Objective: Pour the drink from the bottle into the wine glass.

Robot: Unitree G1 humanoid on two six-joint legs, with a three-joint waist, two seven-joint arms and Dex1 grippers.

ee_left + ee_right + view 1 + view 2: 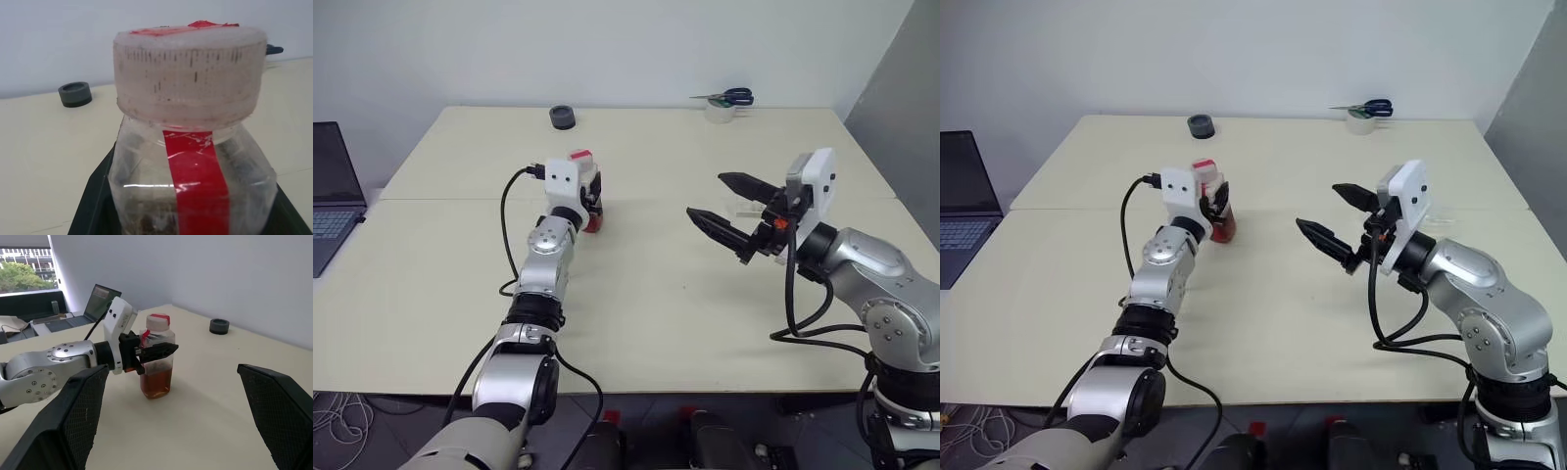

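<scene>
Nearest, the bottle (190, 176) is clamped by the left gripper (154, 352) above the table (705, 323), cap on. Right gripper (729, 211) is held wide apart. Drink (155, 381) should be kept upright while lifted; cap can stay on.

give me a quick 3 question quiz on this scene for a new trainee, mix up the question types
1. True or false: the cap is on the bottle.
2. Which gripper is shut on the bottle? A) left gripper B) right gripper C) neither
3. Fill in: the drink fills roughly the lower ____ of the bottle.

Key
1. True; the pale cap with red tape sits on the neck.
2. A; its black fingers clamp the bottle's sides, while the right gripper stands open, apart from it.
3. Third; the amber liquid sits low, with clear plastic above.
</scene>
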